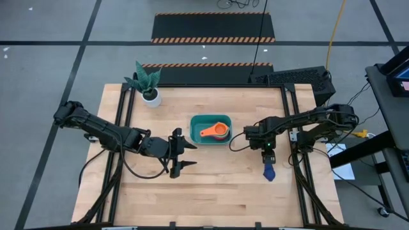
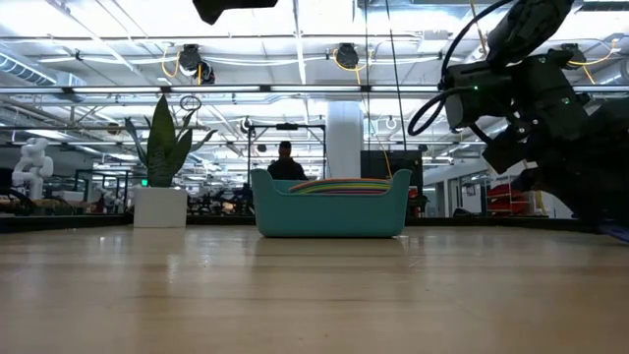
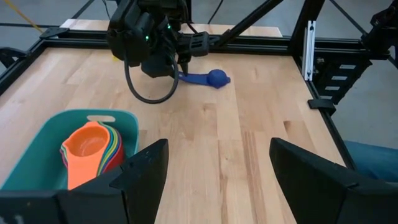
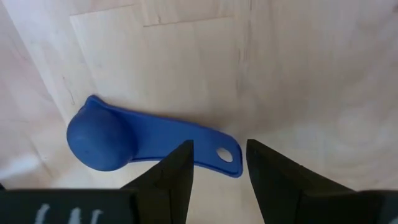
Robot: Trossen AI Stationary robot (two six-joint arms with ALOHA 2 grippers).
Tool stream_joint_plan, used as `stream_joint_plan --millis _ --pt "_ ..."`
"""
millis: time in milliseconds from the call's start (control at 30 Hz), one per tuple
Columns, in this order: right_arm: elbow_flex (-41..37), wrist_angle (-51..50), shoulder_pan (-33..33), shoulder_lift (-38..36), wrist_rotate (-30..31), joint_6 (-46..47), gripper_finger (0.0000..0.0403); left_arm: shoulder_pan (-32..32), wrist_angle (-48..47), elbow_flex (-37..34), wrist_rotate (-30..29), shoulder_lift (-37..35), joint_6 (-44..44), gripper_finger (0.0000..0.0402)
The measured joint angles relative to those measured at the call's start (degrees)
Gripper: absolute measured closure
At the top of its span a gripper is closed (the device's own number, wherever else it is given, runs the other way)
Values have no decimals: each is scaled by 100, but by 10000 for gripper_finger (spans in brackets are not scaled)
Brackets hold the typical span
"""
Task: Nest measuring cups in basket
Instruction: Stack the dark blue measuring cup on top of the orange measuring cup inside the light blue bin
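dark blue measuring cup point(image 4: 102, 141), dome up, flat handle

From my remote console: the table point(image 1: 211, 191) is pale, smooth wood with visible grain; the dark blue cup point(image 4: 106, 142) looks like matt plastic, the teal basket point(image 3: 37, 155) and orange cup point(image 3: 87, 149) smooth, slightly glossy plastic.

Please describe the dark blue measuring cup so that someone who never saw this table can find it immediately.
Start from the teal basket in the middle of the wooden table. Go toward the right arm: the dark blue cup lies alone on the bare wood, bowl down, just under the open right gripper. The other cups sit stacked inside the basket.
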Motion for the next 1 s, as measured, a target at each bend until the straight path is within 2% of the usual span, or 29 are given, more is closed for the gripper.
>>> stream_joint_plan --millis 400,500,667,767,867,1000 --pt "16 3 51 442 4 -5 269 -7 -29 0 2 0 -46 119" --pt "15 9 47 464 2 -27 293 -11 -51 0 2 0 -46 119" --pt "10 -4 47 469 -30 -57 358 -11 -57 0 2 0 -48 119" --pt "-2 -43 53 475 -246 -104 392 -11 -57 0 0 0 -50 119" --pt "-1 -31 53 360 -474 -201 395 -11 -57 0 0 0 -52 119" --pt "72 -121 51 62 -474 -198 400 -11 -59 0 0 0 -55 119"
